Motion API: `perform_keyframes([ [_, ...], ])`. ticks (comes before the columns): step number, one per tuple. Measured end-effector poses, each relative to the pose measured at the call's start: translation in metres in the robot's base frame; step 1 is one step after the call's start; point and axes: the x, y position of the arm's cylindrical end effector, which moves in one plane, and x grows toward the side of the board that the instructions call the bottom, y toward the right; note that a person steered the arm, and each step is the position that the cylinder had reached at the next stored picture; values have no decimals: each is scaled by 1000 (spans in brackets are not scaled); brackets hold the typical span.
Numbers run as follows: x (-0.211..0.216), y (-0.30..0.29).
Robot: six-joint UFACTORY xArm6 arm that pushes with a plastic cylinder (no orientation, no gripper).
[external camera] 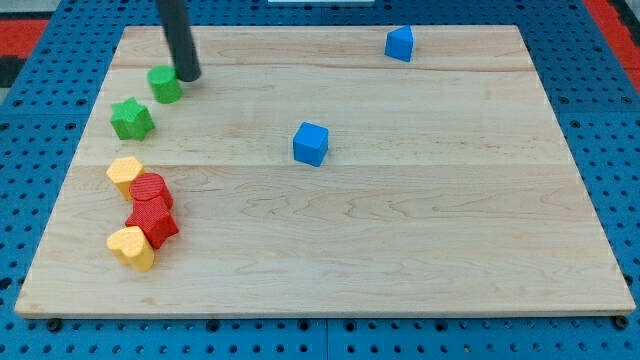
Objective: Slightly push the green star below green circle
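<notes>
The green star [131,119] lies near the board's left edge, below and a little left of the green circle [164,84]. A small gap separates the two. My tip [188,75] rests on the board just right of the green circle, close to touching it, and up and to the right of the green star. The dark rod rises from the tip out of the view's top.
A yellow block [124,172], a red cylinder [150,190], a red star [152,222] and a yellow heart [131,247] cluster at the lower left. A blue cube [310,143] sits mid-board, another blue block [399,43] near the top. The wooden board [400,240] ends at blue pegboard.
</notes>
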Motion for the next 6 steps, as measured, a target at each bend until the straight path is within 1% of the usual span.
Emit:
perform_keyframes([
  [1, 0, -13],
  [2, 6, 39],
  [3, 40, 66],
  [4, 80, 64],
  [5, 91, 41],
  [6, 91, 34],
])
